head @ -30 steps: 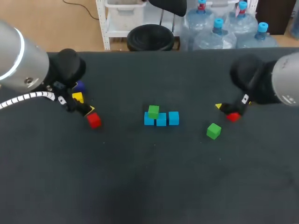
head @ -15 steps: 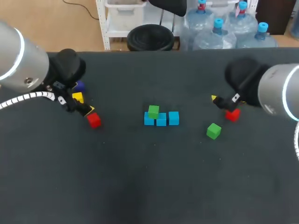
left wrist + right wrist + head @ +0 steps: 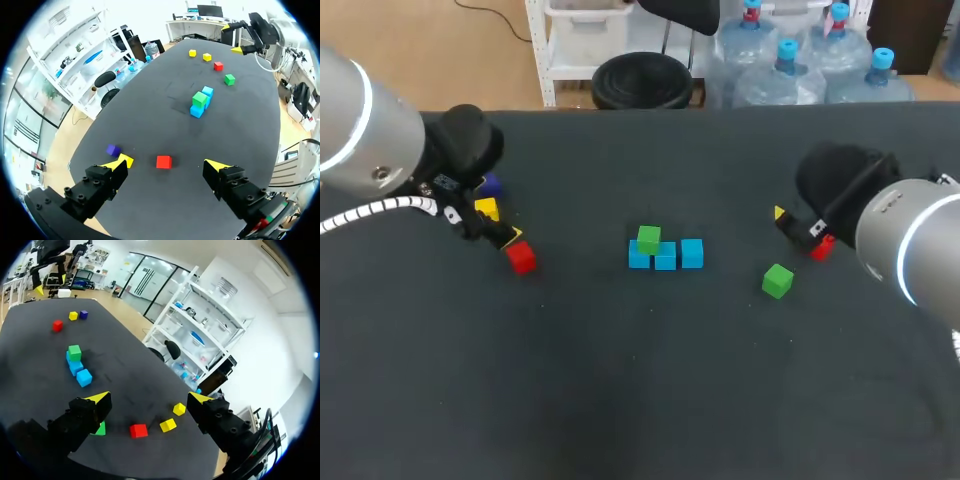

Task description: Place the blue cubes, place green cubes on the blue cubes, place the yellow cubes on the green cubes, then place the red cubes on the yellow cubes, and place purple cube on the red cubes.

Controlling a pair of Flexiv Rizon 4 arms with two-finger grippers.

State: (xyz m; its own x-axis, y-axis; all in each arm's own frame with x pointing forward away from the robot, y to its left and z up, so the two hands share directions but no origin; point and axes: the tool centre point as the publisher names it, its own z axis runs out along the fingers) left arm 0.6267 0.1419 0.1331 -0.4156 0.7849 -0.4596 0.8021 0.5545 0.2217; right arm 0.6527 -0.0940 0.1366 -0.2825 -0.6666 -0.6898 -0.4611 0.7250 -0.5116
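Note:
Three blue cubes (image 3: 666, 257) sit in a row mid-table, and a green cube (image 3: 648, 239) rests across the left and middle ones. A second green cube (image 3: 777, 280) lies loose to their right. My left gripper (image 3: 500, 235) is open high over the table near a red cube (image 3: 521, 258); in its wrist view that red cube (image 3: 163, 161) lies between the spread tips of the left gripper (image 3: 169, 163). A yellow cube (image 3: 487, 208) and a purple cube (image 3: 491, 184) lie behind it. My right gripper (image 3: 800, 228) hangs open over another red cube (image 3: 823, 246). Under the right gripper (image 3: 149, 397) lie that red cube (image 3: 138, 430) and two yellow cubes (image 3: 168, 425).
The dark table (image 3: 640, 400) has open room along its whole near half. The loose green cube (image 3: 101, 429) is partly hidden behind one right finger in the right wrist view.
My right gripper has shifted a little left and toward the back, now covering more of the red cube under it. The left arm and all cubes stayed put.

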